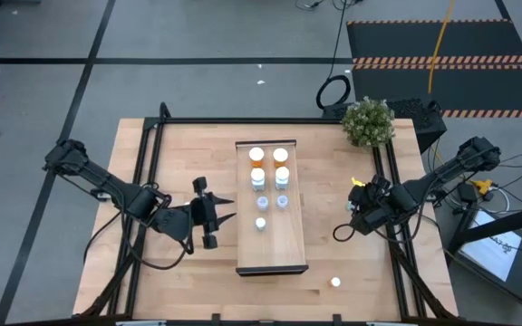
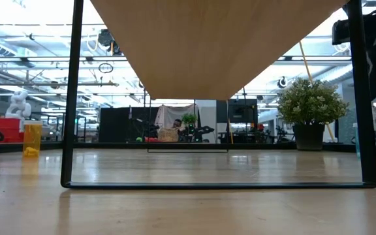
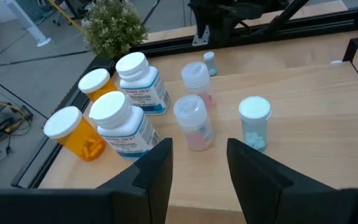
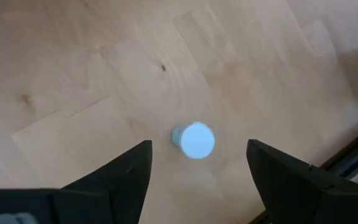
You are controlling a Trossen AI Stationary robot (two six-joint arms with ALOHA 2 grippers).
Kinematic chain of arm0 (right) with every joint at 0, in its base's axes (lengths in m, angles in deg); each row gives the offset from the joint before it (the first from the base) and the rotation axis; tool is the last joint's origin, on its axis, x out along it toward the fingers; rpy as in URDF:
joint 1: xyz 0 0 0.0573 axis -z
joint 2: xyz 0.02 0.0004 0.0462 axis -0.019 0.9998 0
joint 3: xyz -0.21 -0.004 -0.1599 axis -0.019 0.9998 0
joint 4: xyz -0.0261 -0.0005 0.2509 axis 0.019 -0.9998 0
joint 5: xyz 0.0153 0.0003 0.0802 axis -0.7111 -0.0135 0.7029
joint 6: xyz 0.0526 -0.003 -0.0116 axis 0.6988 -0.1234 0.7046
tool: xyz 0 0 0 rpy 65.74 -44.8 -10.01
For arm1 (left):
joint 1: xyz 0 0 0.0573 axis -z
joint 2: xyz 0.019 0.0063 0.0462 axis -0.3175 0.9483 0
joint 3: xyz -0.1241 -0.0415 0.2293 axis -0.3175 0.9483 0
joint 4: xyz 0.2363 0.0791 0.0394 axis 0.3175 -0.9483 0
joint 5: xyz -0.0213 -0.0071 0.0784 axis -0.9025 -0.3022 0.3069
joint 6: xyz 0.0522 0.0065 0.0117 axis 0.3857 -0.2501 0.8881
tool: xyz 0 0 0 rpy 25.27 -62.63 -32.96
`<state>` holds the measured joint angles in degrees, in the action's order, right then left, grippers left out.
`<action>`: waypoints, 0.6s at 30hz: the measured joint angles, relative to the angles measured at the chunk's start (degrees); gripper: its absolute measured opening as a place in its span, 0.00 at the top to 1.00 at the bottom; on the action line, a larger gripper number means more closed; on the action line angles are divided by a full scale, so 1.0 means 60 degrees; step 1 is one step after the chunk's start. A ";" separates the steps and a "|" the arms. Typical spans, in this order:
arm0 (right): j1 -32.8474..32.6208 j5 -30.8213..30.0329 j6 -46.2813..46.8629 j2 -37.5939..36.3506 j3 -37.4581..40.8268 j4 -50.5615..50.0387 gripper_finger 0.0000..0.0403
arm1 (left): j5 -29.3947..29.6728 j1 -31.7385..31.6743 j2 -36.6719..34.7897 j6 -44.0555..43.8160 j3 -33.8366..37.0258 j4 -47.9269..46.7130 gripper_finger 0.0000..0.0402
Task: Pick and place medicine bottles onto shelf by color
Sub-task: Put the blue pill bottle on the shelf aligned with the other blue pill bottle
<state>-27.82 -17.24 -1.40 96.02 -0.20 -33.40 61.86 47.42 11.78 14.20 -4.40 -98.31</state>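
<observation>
The light-wood shelf (image 1: 272, 249) lies in the table's middle with several medicine bottles standing on its far and middle parts: two orange ones (image 3: 79, 134), two white ones with blue labels (image 3: 124, 124), two clear pinkish ones (image 3: 194, 121) and a blue-grey one (image 3: 254, 121). My left gripper (image 3: 197, 174) hovers open just left of the shelf (image 1: 225, 210), pointing at these bottles. A small white-capped bottle (image 4: 194, 140) stands on the bare table right of the shelf (image 1: 341, 233). My right gripper (image 4: 197, 180) is open above it, a finger on either side, not touching.
Another small bottle (image 1: 336, 282) stands on the table near the front right. A potted plant (image 1: 368, 122) sits at the far right corner. Black frame rails (image 1: 143, 172) run along the table's left and right sides. The shelf's near end is bare wood.
</observation>
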 joint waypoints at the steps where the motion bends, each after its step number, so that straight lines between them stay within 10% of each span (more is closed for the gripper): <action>1: 0.0080 0.0008 -0.0182 0.0000 0.0000 0.0035 0.36 | -0.0001 0.0000 0.0000 0.0002 0.0000 -0.0010 0.62; 18: 0.1447 0.0054 -0.3112 -0.0003 0.0010 0.0715 0.36 | 0.0004 0.0000 0.0000 -0.0096 -0.0004 -0.0381 0.62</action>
<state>-19.14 -16.92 -20.07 96.01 -0.14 -29.11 61.89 47.42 11.78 13.62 -4.42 -100.60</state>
